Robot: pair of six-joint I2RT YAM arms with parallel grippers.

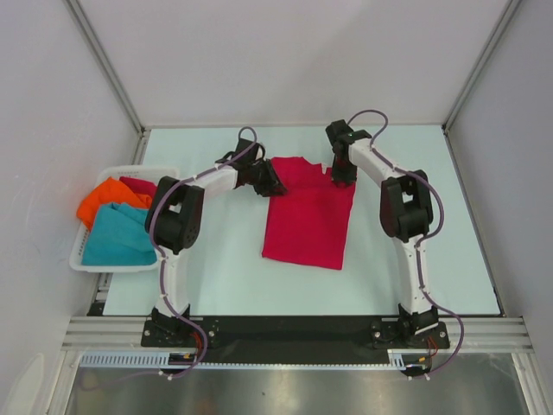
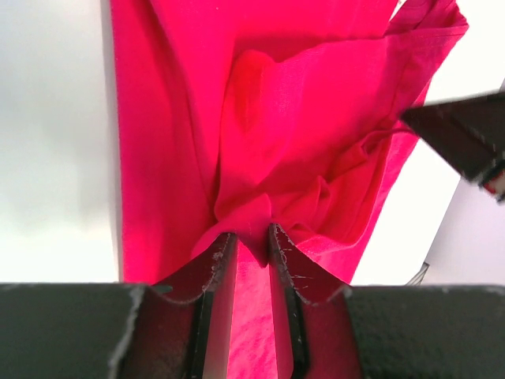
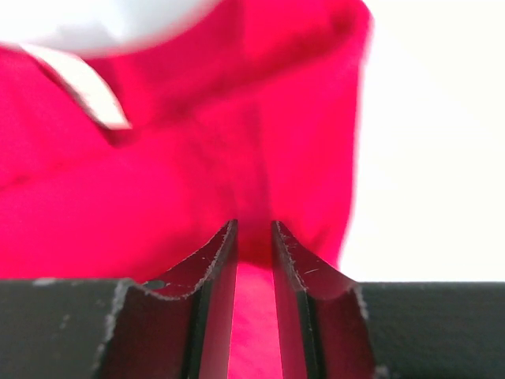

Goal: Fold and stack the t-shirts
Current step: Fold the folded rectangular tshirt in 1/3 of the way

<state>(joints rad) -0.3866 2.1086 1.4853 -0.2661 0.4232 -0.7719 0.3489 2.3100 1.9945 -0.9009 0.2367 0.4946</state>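
Observation:
A crimson t-shirt (image 1: 307,220) lies in the middle of the table, its lower part flat and its far edge bunched and lifted. My left gripper (image 1: 272,184) is shut on the far left of that edge; in the left wrist view a gathered fold of the shirt (image 2: 300,118) is pinched at the gripper (image 2: 252,235). My right gripper (image 1: 343,177) is part open over the far right corner, with no cloth held between its jaws (image 3: 254,230). An orange t-shirt (image 1: 104,201), a teal one (image 1: 121,238) and another crimson one (image 1: 138,184) lie in the basket.
The white slotted basket (image 1: 83,260) stands at the table's left edge. Grey walls close in the table on the left, far and right sides. The arm bases are bolted to the black rail (image 1: 294,333) at the near edge.

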